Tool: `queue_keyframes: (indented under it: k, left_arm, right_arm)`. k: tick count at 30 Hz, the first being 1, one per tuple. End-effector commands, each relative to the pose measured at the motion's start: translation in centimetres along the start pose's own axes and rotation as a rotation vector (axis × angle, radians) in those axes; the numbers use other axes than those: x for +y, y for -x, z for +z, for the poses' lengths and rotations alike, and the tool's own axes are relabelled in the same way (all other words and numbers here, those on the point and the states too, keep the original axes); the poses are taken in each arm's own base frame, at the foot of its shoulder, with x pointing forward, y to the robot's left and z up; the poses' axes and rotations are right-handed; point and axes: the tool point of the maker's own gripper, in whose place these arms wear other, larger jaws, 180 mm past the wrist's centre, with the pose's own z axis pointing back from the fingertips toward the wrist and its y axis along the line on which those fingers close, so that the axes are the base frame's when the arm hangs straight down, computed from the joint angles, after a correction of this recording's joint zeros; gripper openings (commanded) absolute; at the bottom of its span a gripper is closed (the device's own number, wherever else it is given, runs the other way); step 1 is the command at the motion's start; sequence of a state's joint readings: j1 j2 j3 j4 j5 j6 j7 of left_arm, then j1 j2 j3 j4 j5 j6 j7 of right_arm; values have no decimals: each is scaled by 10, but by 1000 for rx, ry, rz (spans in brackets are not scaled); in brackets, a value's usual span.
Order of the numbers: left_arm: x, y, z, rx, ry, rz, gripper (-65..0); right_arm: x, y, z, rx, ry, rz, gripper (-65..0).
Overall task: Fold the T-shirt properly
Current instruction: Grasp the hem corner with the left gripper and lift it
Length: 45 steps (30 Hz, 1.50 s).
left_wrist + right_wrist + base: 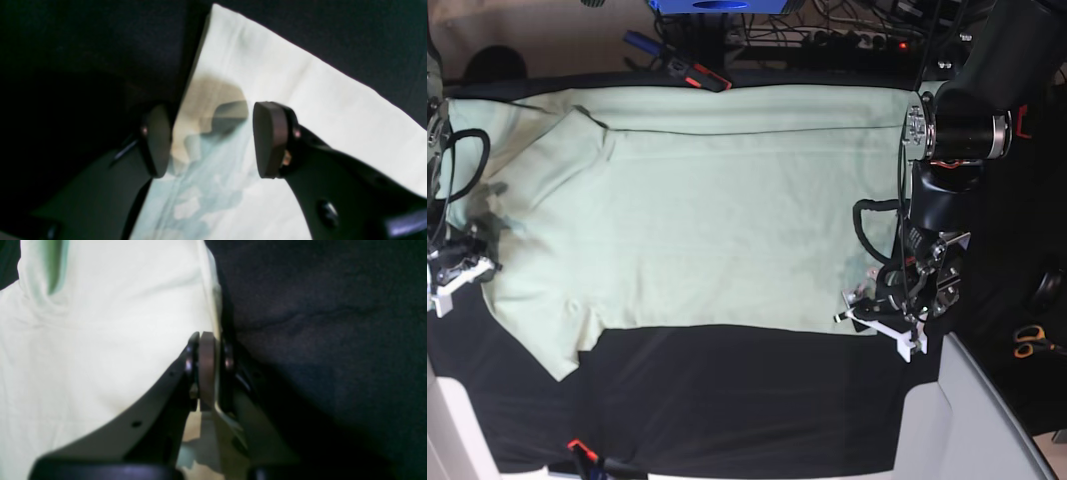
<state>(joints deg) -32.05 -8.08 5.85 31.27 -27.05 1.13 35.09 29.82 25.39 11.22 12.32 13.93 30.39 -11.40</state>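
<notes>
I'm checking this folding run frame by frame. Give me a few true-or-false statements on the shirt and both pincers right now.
1. The right pincer is shut on the T-shirt edge. True.
2. The left pincer is clamped on cloth. False: its jaws stand apart over a shirt corner.
3. The T-shirt lies spread flat on the black table cloth. True.
4. The shirt is already folded in half. False: only the near sleeve still lies out.

The T-shirt [707, 220] lies spread across the table cloth's [747, 400] far half, with scissors [1029, 342] off its right edge.
</notes>
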Motion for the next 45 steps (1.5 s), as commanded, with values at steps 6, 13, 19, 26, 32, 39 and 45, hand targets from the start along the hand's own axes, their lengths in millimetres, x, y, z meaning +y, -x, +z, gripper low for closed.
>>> queue_keyframes:
  k: [6, 13, 19, 26, 32, 39, 45]
  left_arm:
    - [-10, -4, 1, 8, 29, 5, -442]
    - [-1, 11, -1, 29, 14, 5, -581]
    - [6, -1, 0, -32, 3, 5, -650]
    - [0, -12, 12, -104, 29, -23, -650]
    - [-8, -11, 29, -126, 63, -47, -650]
    - [-8, -27, 58, -186, 82, -100, -650]
    - [1, -18, 66, -182, 70, -125, -650]
  right_arm:
    - [-4, -30, 5, -69, -1, 8, -620]
    - [-2, -31, 5, -77, -4, 2, -621]
    - [1, -46, 7, -115, -8, 25, -622]
    - [-1, -53, 14, -149, -2, 71, -650]
    - [-3, -55, 15, -152, 1, 75, -650]
    - [-11, -56, 19, -180, 12, 19, -650]
    - [-17, -51, 21, -165, 19, -13, -650]
